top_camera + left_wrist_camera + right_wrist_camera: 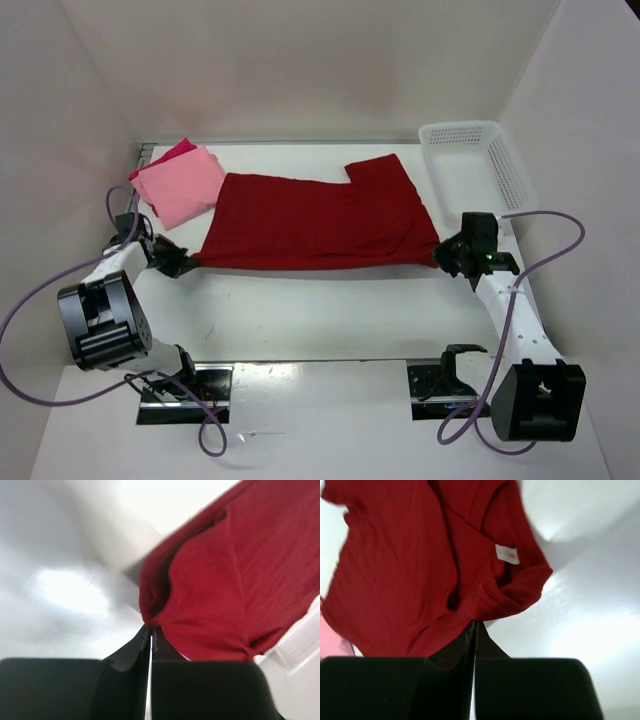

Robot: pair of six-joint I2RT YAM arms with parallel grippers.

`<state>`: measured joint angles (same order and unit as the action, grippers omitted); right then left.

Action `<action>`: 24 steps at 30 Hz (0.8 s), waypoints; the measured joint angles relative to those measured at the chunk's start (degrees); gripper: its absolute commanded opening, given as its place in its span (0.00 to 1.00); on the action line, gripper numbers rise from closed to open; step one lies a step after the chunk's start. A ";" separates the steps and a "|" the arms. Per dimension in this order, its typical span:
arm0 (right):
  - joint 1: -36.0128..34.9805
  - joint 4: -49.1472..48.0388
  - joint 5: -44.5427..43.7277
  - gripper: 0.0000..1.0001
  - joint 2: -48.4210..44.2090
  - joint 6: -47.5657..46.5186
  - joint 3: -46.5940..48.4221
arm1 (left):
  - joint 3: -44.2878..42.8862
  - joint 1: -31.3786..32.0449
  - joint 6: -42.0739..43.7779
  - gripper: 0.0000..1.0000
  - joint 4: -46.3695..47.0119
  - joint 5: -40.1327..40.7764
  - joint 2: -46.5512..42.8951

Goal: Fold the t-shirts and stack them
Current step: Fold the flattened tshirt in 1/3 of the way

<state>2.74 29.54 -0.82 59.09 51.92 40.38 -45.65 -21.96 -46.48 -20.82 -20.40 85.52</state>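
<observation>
The large dark red t-shirt [315, 222] is stretched across the middle of the table between my two grippers. My left gripper [187, 262] is shut on its near left corner [156, 611]. My right gripper [445, 250] is shut on its near right corner [495, 597], where a white label [507, 553] shows. The folded light salmon pink t-shirt [180, 184] lies at the back left on top of the bright crimson-pink t-shirt [176, 151], of which only an edge shows.
A white lattice plastic basket [478, 165] stands at the back right against the wall, close to my right gripper. White walls enclose the table on three sides. The arm bases and purple cables sit at the near edge.
</observation>
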 measured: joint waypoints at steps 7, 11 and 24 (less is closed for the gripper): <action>-3.34 13.20 2.99 0.03 -3.93 -0.22 1.36 | 3.58 -5.42 4.52 0.00 -11.17 -3.17 -9.38; -4.11 20.55 2.45 0.38 -7.37 -1.90 6.80 | 4.52 -6.01 5.90 0.34 -14.47 -4.59 -12.33; -6.14 17.03 6.88 0.00 -5.05 -7.63 10.67 | -1.70 0.46 7.65 0.56 -17.55 -1.99 -16.63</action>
<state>-3.40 46.57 6.07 54.04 44.29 51.05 -47.35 -21.50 -38.83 -38.37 -22.39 68.88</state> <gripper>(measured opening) 0.076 0.656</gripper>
